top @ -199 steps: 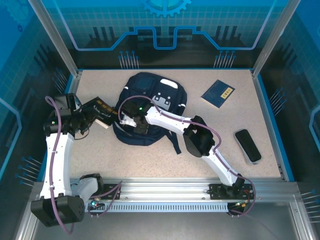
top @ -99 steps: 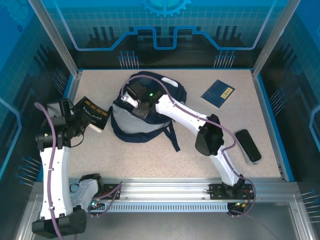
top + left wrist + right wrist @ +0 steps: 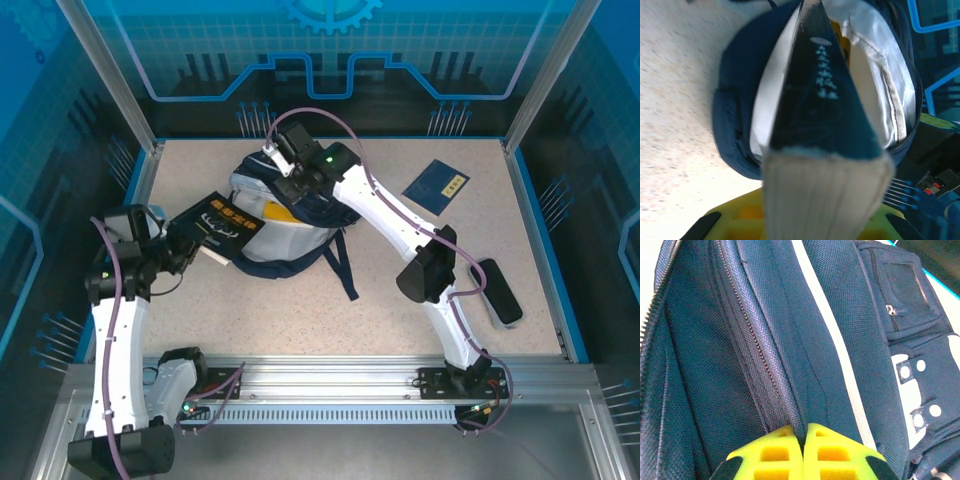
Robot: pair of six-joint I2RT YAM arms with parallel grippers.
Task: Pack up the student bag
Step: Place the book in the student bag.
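One student bag (image 3: 285, 240), navy with a thin white stripe, is lying on the worktop (image 3: 300, 320) left of middle, toward the far edge. Its main mouth is gaping and showing a pale lining (image 3: 875, 75). The right claw (image 3: 803, 442) is clenching a fold of the bag's fabric beside the zip, holding that edge up. The left claw (image 3: 188, 246) is grasping one black book (image 3: 222, 225) with gold lettering, whose far end is reaching the bag's mouth. One dark blue booklet (image 3: 437, 186) is lying near the far right corner. One black case (image 3: 496, 292) is lying beside the right edge, well apart from the bag.
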